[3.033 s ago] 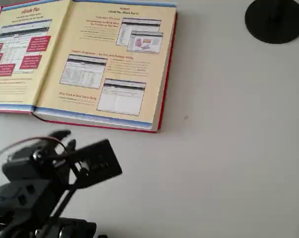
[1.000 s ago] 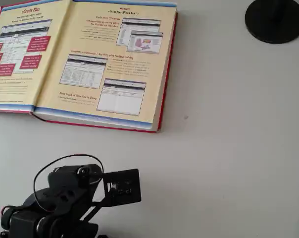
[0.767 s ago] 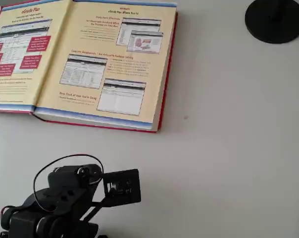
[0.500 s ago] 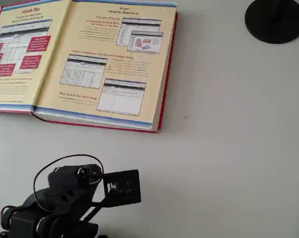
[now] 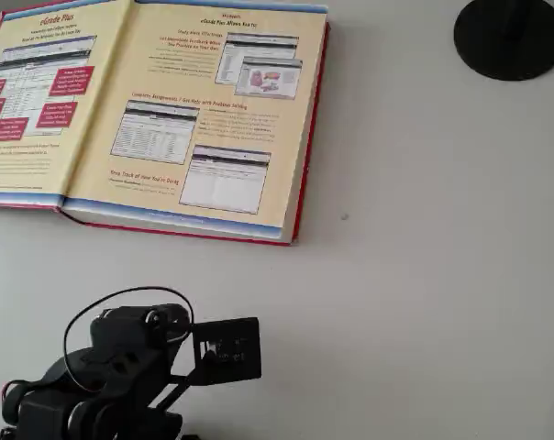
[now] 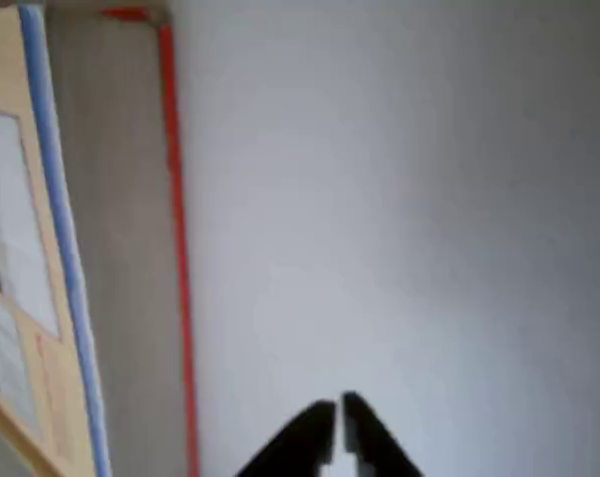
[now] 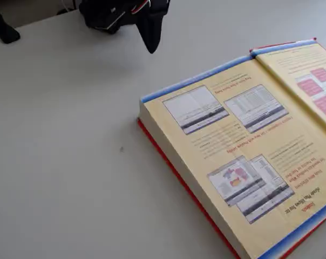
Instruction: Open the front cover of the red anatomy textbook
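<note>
Gripper at bottom centre of wrist view: black fingers nearly closed, narrow slit between, holding nothing, above bare white table. Arm folded at lower left of overhead view. Beyond, at upper left of overhead view: red anatomy textbook lying open and flat, front cover folded out leftward, yellow-tan inner side up. Far upper right: black round base.

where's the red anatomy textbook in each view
Overhead view: red anatomy textbook lies open at upper left.
Wrist view: its page edge and red cover rim run down the left side.
Fixed view: open at lower right.
Shared landmark: the blue stripe along the yellow-tan page edge.
</note>
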Available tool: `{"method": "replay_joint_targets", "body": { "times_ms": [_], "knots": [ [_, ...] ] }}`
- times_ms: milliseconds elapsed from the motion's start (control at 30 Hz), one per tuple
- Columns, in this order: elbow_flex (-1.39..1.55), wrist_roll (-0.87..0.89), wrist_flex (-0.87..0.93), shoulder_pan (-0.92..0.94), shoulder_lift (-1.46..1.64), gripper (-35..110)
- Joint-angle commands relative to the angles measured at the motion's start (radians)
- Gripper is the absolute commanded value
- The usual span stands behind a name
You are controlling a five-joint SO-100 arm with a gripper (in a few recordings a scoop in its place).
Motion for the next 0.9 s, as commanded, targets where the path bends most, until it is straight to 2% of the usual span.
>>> {"method": "replay_joint_targets", "body": {
  "times_ms": [0, 300, 867],
  "knots": [
    [-0.009, 0.021, 0.020, 0.002, -0.005, 0],
    [-0.009, 0.078, 0.023, -0.005, -0.005, 0],
    [-0.009, 0.080, 0.025, -0.003, -0.005, 0]
  ]
}}
